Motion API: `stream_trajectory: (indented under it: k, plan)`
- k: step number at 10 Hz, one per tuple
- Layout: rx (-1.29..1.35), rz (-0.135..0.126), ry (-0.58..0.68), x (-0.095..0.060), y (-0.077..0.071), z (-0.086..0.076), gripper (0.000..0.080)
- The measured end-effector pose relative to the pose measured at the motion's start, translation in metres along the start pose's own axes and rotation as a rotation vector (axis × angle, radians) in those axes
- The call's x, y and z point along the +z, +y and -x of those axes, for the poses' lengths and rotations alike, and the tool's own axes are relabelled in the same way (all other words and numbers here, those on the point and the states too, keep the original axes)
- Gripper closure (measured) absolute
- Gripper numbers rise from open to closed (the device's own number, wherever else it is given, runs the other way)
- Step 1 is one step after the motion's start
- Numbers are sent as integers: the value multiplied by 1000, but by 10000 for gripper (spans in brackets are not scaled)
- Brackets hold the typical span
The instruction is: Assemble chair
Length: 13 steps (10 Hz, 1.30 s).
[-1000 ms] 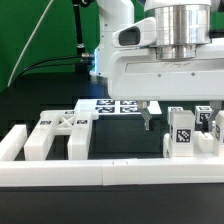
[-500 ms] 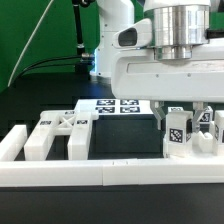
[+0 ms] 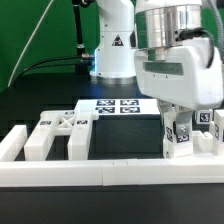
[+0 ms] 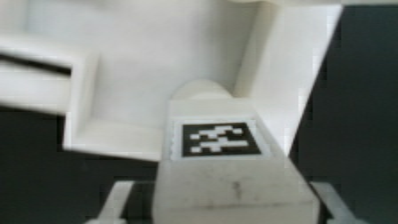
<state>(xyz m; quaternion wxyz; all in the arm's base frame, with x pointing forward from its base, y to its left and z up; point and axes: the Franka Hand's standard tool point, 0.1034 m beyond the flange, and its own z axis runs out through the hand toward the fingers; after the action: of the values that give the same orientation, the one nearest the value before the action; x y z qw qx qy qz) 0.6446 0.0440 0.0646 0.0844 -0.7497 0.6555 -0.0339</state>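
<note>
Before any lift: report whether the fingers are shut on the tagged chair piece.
Shut on it. The wrist view shows the tagged chair piece filling the gap between them; the exterior view shows the fingers flanking its sides.

Wrist view is soft all over. The tagged block (image 4: 222, 140) pinched between the fingers (image 4: 125, 202) runs off the frame, its tag readable. In the exterior view the border rail (image 3: 60, 172) hides the barred frame (image 3: 48, 132) low down. The arm (image 3: 165, 30) is cut off above, and a white piece (image 3: 216, 128) is clipped at that view's right.
</note>
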Motion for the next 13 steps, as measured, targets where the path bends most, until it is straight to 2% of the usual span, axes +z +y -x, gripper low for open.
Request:
stream_trajectory:
  k: [2,4,5,6,7,8,9,11,12,13]
  plan:
    - [263,-4,-25,1,1,4,514]
    - [279,-4,-25,1,1,5,498]
    - [124,-8,-19,1,0,5,498]
    - [-53,-17,-15,1,-1,4,302]
    - [-246,-17,-18,0,-2,3,198]
    - [-382,-20,-20,-1,-3,7,164]
    - [-471,-31,-8,-1,-3,7,164]
    - [-605,-28,-4,-1,-2,4,152]
    - [-681,-26,0,-1,-2,4,151]
    - [-876,-2,29,-1,-6,7,151]
